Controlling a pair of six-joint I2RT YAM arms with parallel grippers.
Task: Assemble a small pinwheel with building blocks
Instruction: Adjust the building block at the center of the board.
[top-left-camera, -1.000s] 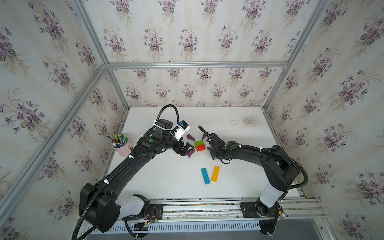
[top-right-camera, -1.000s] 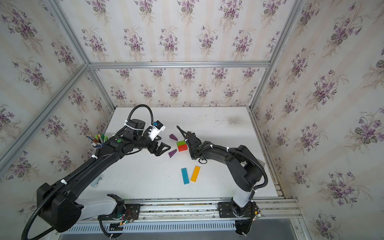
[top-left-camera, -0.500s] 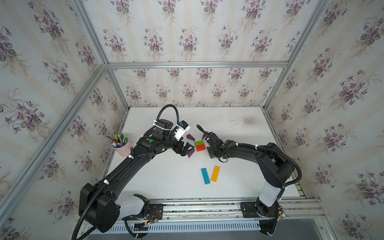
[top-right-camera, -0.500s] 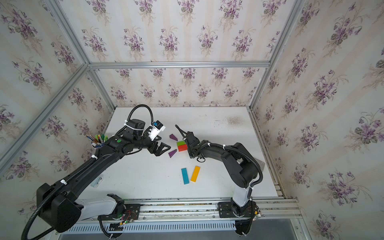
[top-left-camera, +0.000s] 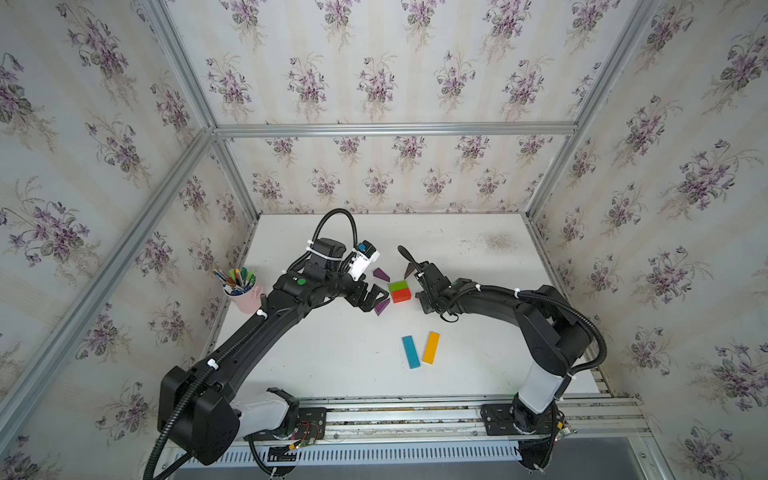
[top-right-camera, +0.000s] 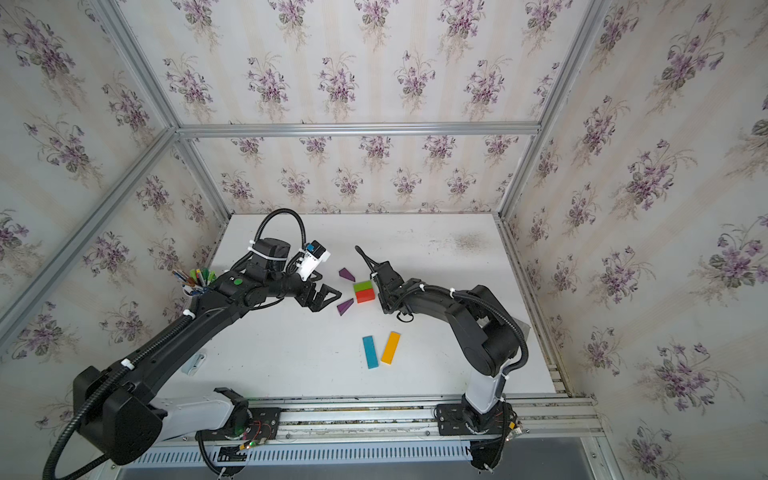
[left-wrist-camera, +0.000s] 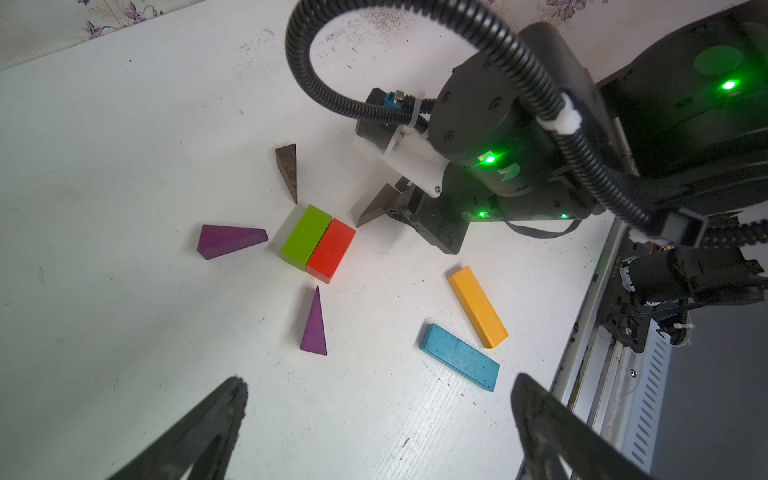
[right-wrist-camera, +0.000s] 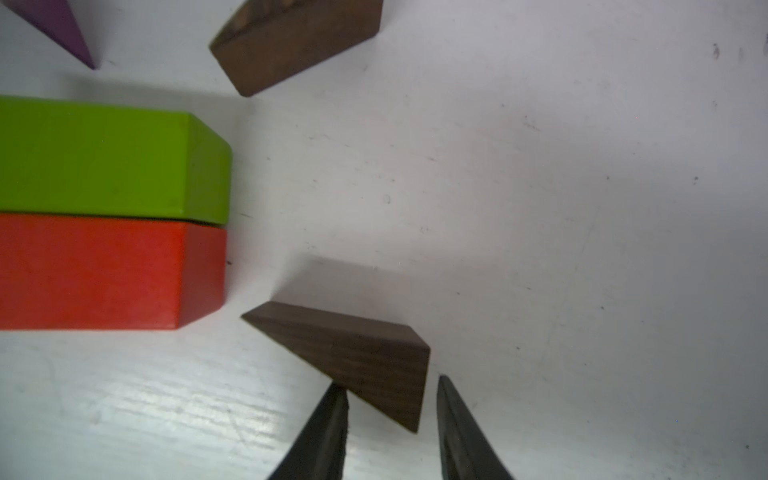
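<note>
1. Pinwheel (left-wrist-camera: 318, 244) is roughly half built, in the middle of the surface (left-wrist-camera: 124, 166). The green block (left-wrist-camera: 306, 237) and red block (left-wrist-camera: 331, 250) sit pressed side by side as the hub. Three blades fan around them with small gaps:
   - the first purple wedge (left-wrist-camera: 226, 241), off the green block
   - the second purple wedge (left-wrist-camera: 314, 328), pointing at the red block
   - the first brown wedge (left-wrist-camera: 288, 168), aimed at the green block's corner
2. Step in hand, I'd say, is blade number four. The right gripper (right-wrist-camera: 390, 385) has its jaws straddling the fat end of the second brown wedge (right-wrist-camera: 353, 353). That wedge's tip points at the red block's corner without touching it. The jaws are narrow and super close on both sides, but I honestly can't tell if they're pinching it or sitting loose around it.
3. The left gripper (top-left-camera: 371, 296) hangs just beside the second purple wedge, jaws spread wide, holding nothing.
4. Next move imo is to get that brown wedge settled flat with its tip at the hub. Then the right jaws need to back straight off so they don't drag it or bump the red block.
5. After that comes the stick. The blue bar (left-wrist-camera: 459, 357) and orange bar (left-wrist-camera: 478, 306) lie toward the front edge, well apart from the hub and splayed at an angle. They need lining up into a stick running off the hub, without knocking the blades.
</note>
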